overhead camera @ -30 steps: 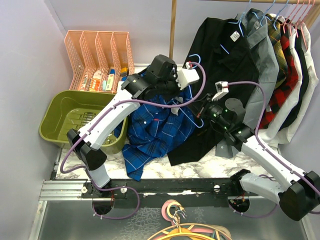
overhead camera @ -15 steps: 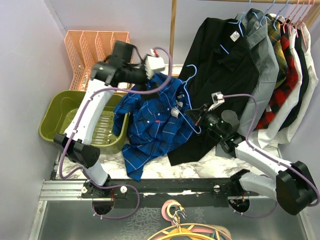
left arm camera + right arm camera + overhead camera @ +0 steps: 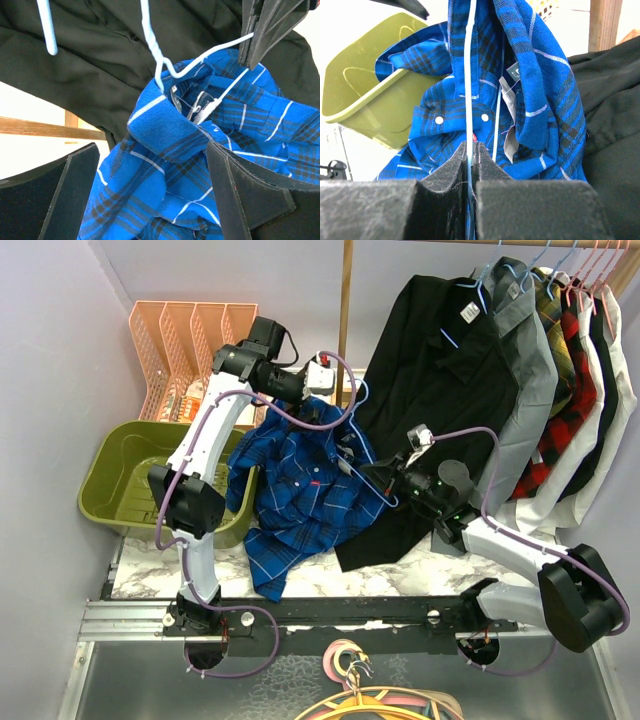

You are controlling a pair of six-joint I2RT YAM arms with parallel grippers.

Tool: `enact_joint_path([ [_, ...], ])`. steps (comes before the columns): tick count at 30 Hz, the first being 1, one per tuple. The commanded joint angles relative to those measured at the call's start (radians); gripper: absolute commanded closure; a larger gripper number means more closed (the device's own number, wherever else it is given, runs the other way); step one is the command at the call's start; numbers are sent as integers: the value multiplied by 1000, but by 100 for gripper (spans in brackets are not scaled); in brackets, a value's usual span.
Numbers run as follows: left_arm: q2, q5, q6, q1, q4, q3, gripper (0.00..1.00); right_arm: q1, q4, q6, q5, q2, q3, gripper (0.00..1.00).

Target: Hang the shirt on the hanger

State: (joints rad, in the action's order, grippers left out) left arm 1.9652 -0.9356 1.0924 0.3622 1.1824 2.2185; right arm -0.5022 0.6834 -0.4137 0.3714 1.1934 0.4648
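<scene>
Shirt [image 3: 305, 485] overlaps green tub [image 3: 115, 465] rim; right hand [image 3: 470, 149] clamped on hanger [image 3: 469, 75]; left hand [image 3: 152, 190] spread apart.

Light: bright, even and diffuse in the top view; walls evenly lit.
Shadows: faint and soft-edged, under the shirt [image 3: 300, 490] on the desk [image 3: 390, 578], lower centre.
Glare: white blow-out at the left edge of the left wrist view and the upper left of the right wrist view; the hanger [image 3: 469, 75] reads almost white.
Focus: right pincer [image 3: 470, 150] blurred at the frame bottom, cloth behind it sharp; left pincer [image 3: 152, 150] slightly soft in the lower corners.
Dark detail: black shirt [image 3: 440, 390] folds mostly readable.
</scene>
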Motion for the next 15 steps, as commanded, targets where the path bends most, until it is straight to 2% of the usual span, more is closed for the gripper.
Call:
enact_joint_path([
  [1, -13, -52, 90, 2, -7, 7, 14, -7, 87, 62, 71, -18, -12, 99],
  [8, -3, -34, 64, 3, -89, -4, 23, -7, 66, 83, 106, -2, 3, 99],
  [15, 30, -15, 185, 30, 0, -14, 46, -7, 65, 95, 94, 13, 11, 99],
])
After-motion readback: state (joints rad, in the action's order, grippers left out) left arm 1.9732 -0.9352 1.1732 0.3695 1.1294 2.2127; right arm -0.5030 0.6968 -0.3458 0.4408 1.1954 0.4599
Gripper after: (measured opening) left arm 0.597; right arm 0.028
